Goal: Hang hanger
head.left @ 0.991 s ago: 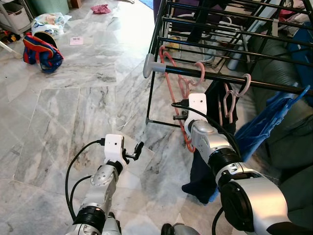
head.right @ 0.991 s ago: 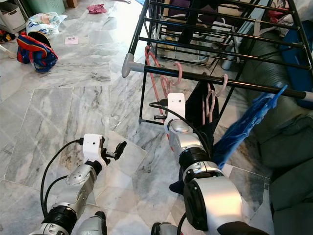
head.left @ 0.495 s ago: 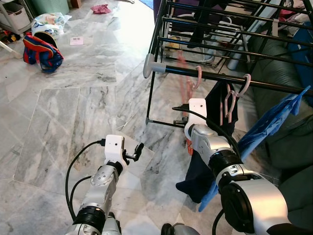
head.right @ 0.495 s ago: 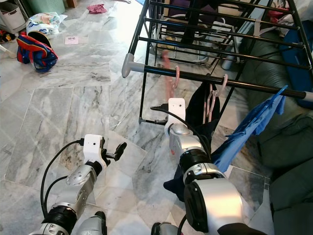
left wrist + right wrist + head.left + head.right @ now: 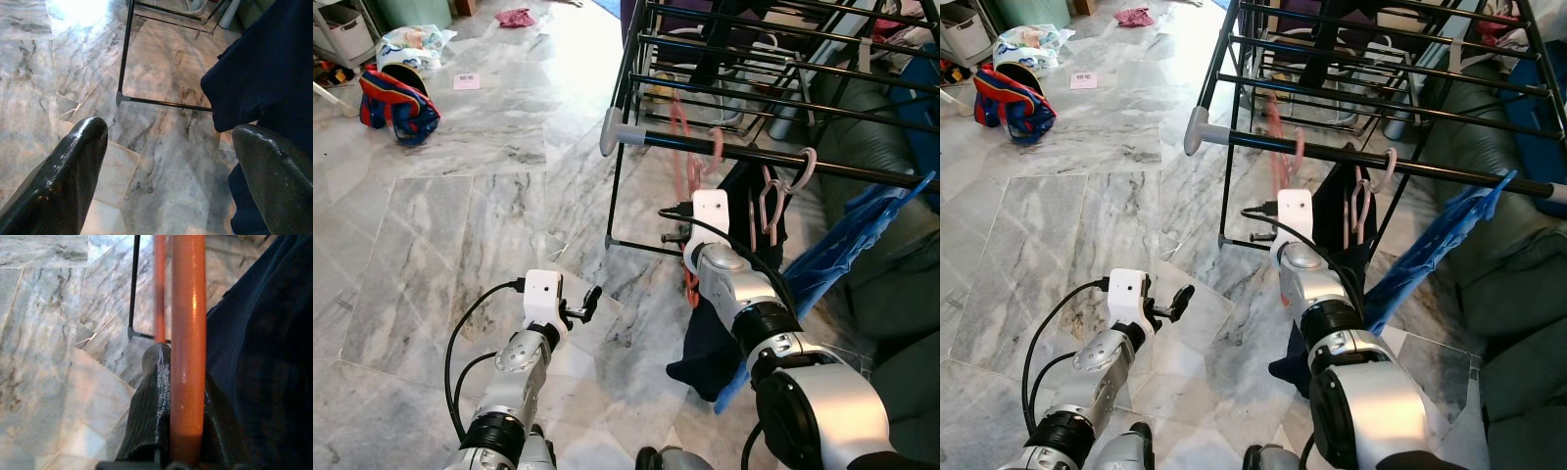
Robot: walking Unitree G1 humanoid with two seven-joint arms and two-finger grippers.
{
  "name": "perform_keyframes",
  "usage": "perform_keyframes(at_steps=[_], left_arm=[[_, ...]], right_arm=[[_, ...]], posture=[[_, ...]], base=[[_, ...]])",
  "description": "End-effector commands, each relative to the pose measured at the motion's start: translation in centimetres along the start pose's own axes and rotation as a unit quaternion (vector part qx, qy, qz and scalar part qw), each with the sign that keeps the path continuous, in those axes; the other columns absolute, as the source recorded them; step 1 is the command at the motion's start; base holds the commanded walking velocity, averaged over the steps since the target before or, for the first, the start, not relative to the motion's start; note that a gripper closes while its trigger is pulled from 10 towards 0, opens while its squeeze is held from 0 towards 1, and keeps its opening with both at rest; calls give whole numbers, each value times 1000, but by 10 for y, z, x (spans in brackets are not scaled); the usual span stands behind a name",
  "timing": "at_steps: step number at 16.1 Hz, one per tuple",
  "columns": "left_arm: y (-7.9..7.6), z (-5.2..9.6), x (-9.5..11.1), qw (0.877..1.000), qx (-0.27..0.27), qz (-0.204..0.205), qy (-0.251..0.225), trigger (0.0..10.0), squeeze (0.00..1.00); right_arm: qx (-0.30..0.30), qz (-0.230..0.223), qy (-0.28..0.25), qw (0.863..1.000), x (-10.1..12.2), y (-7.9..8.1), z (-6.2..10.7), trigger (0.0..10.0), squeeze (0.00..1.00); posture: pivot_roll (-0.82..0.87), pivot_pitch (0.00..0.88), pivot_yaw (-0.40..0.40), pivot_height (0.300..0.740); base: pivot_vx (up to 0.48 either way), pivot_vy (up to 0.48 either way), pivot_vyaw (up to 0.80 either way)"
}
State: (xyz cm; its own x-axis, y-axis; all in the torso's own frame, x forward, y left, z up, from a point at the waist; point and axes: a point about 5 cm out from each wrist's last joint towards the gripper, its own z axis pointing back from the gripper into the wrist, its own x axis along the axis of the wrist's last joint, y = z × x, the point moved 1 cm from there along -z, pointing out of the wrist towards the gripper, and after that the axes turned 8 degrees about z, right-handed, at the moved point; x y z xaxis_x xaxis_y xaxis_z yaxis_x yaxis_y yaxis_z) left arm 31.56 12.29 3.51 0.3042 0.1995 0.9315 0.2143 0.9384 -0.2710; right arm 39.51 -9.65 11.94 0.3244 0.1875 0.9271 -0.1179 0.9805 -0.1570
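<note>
An orange hanger [image 5: 682, 162] hangs by its hook from the front black rail [image 5: 744, 152] of the drying rack. My right gripper [image 5: 182, 377] is shut on the hanger's lower bar [image 5: 187, 333], below the rail and beside a dark navy garment [image 5: 713, 338]. The right wrist [image 5: 710, 220] covers that gripper in the eye views. Low at the left, my left gripper [image 5: 588, 302] stays open over the marble floor, its fingers [image 5: 73, 166] wide apart with nothing between them.
A pink hanger [image 5: 771, 201] carries the navy garment on the same rail, with a blue cloth [image 5: 847, 245] to its right. A dark green sofa [image 5: 901, 284] stands at the right. A red and blue bag [image 5: 396, 106] lies on the floor at the far left.
The orange hanger swung on the rail and now hangs nearly edge-on. My right wrist dipped, then rose again. The navy garment and blue cloth swayed. The left arm stayed put.
</note>
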Motion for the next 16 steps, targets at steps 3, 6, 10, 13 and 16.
perform_keyframes(at_steps=[3, 6, 10, 13, 16], left_arm=[[0, 2, -7, 1000, 3, -1, 15, 10000, 0], [0, 2, -8, 1000, 1, -2, 17, 10000, 0], [0, 1, -7, 1000, 2, -3, 18, 10000, 0], [0, 1, -7, 1000, 2, -2, 17, 10000, 0], [0, 1, -8, 1000, 1, -2, 19, 10000, 0]], right_arm=[[-9, 31, -18, 999, -5, -2, 3, 10000, 1000], [-12, 25, -5, 1000, -13, -3, 3, 10000, 1000], [-11, 18, 0, 1000, -12, -5, 3, 10000, 1000], [-9, 19, -2, 1000, -9, -4, 2, 10000, 0], [-10, 9, -11, 1000, 1, -6, 1, 10000, 0]], posture=[[144, 193, -89, 740], [144, 191, -88, 740], [148, 190, -89, 740], [148, 192, -88, 740], [145, 194, -86, 740]], base=[[0, 0, 0], [0, 0, 0], [0, 0, 0], [0, 0, 0], [0, 0, 0]])
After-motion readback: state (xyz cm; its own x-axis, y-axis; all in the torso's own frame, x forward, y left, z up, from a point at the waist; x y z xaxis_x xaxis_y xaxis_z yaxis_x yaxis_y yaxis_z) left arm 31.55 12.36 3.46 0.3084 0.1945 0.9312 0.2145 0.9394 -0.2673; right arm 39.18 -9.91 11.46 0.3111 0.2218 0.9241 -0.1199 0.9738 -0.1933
